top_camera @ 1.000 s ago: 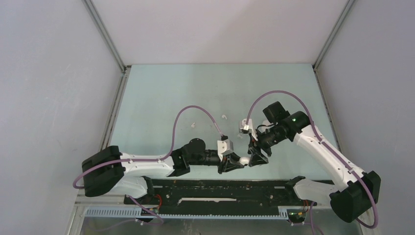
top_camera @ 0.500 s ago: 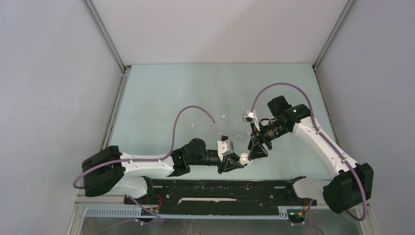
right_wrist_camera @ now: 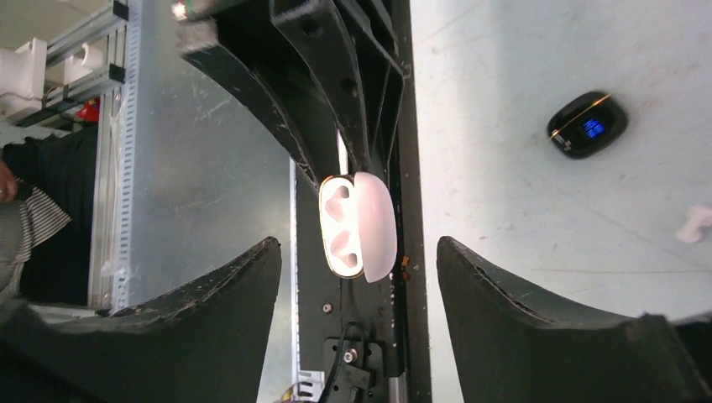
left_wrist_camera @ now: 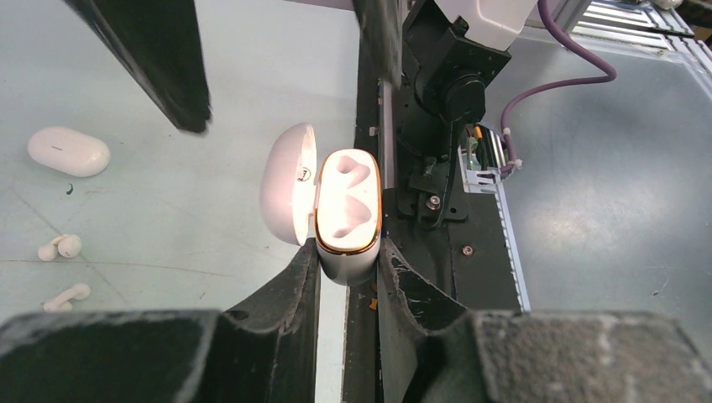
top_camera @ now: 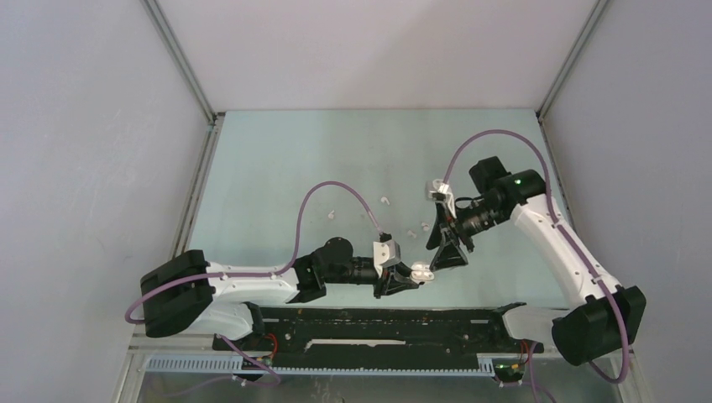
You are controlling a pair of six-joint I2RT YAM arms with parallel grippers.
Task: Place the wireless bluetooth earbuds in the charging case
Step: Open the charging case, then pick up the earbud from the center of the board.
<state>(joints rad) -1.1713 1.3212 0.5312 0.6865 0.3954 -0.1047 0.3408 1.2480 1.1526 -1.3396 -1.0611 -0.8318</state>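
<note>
My left gripper (left_wrist_camera: 348, 252) is shut on the lower body of a white charging case (left_wrist_camera: 346, 206) with a gold rim. Its lid (left_wrist_camera: 285, 180) is swung open to the left, and both sockets are empty. From above, the case (top_camera: 422, 270) sits at the tip of the left gripper (top_camera: 411, 275), near the front of the table. My right gripper (top_camera: 447, 252) hovers just beyond it, open and holding nothing. In the right wrist view, the case (right_wrist_camera: 357, 228) hangs ahead of the right gripper (right_wrist_camera: 357, 243). Two white earbuds (left_wrist_camera: 59, 247) (left_wrist_camera: 67, 295) lie on the table to the left.
A second white case (left_wrist_camera: 69, 151) lies shut on the table near the earbuds. A black case (right_wrist_camera: 587, 124) with a blue display lies further out. More white earbuds (top_camera: 385, 201) (top_camera: 334, 213) lie mid-table. A black rail (top_camera: 378, 323) runs along the near edge.
The right gripper has drawn back, up and to the right of the case, and its jaws have spread wider. The case lid now stands open. The left arm has held still.
</note>
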